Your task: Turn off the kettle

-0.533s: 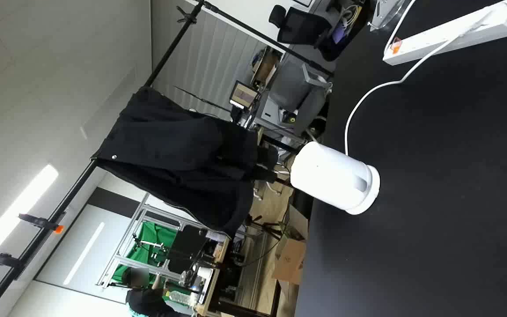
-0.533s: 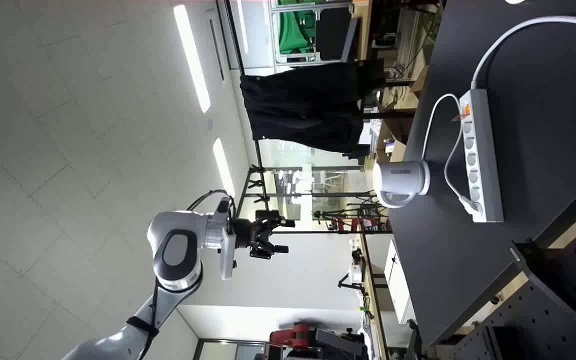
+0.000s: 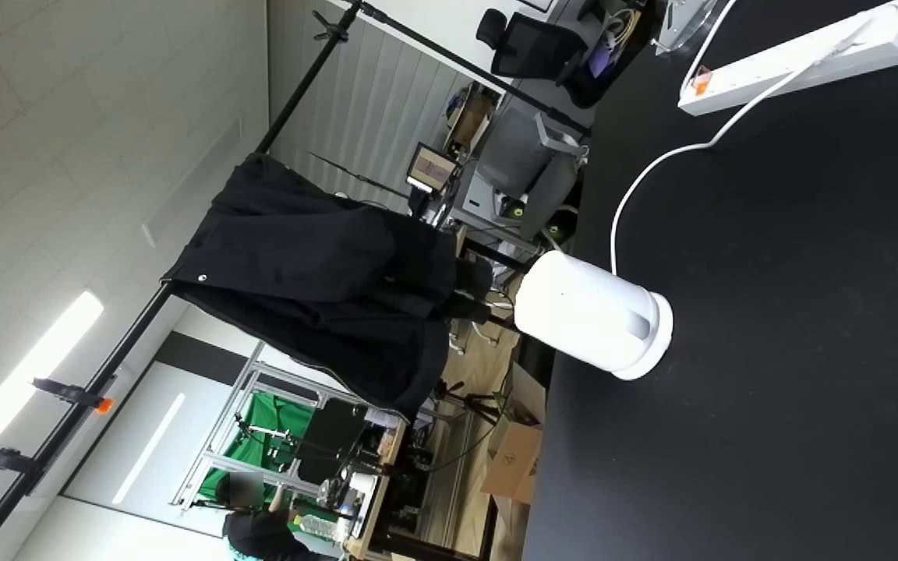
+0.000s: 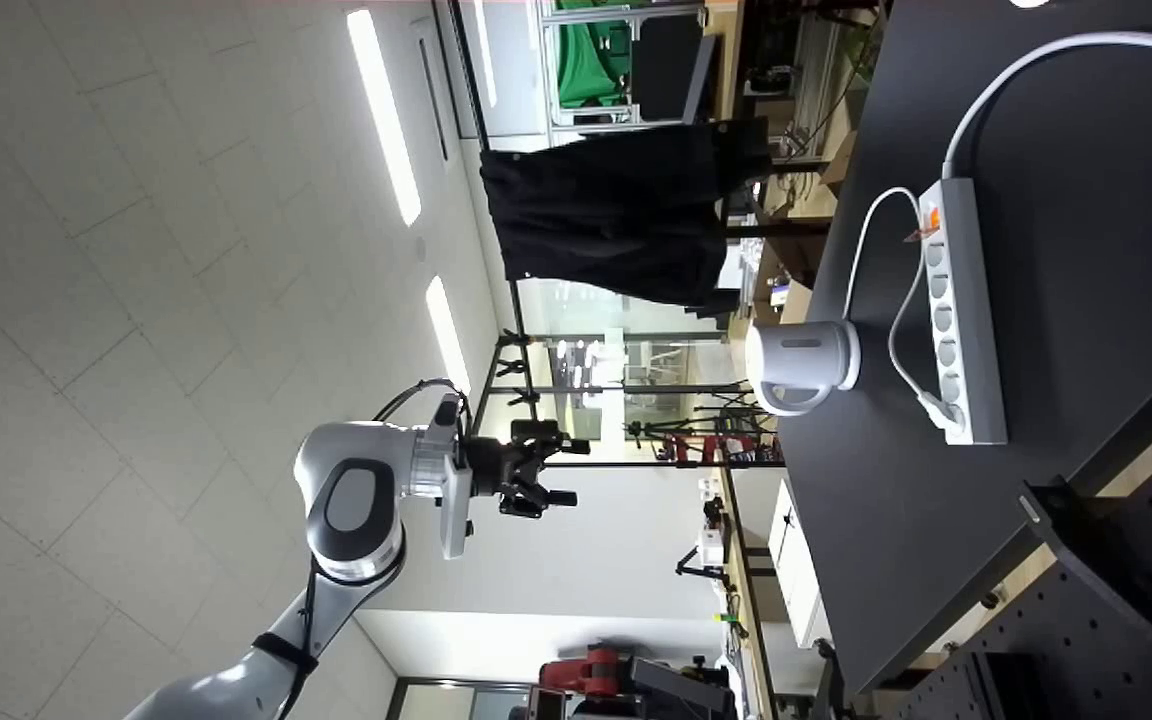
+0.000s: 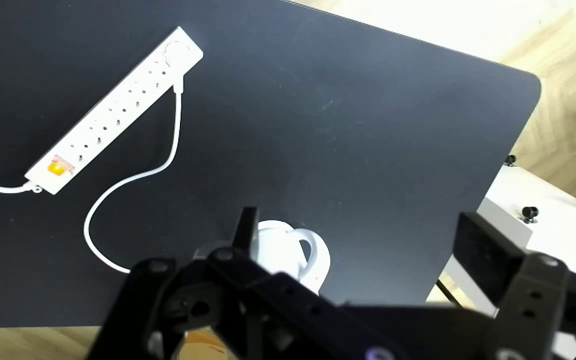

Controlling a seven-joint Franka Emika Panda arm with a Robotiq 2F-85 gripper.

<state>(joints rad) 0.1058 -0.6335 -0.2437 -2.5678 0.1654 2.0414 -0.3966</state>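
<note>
The white kettle stands upright on its round base on the black table; the kettle shows in both exterior views (image 3: 581,312) (image 4: 798,350), which are turned on their side. Its handle (image 4: 794,400) shows in an exterior view. In the wrist view the kettle (image 5: 278,252) is partly hidden behind one finger (image 5: 246,232); its lid and handle loop show. A thin white cord (image 5: 118,186) runs from the kettle's base to the power strip. My gripper (image 4: 574,472) is open and empty, high above the table and apart from the kettle. Its fingertips also spread wide in the wrist view (image 5: 368,240).
A long white power strip (image 5: 113,112) with an orange switch (image 5: 57,168) lies on the table (image 5: 348,150). The kettle's plug (image 5: 178,84) sits at its far end. A thicker white cable (image 4: 1036,55) leaves the switch end. White cabinets (image 5: 543,210) stand beyond the table edge.
</note>
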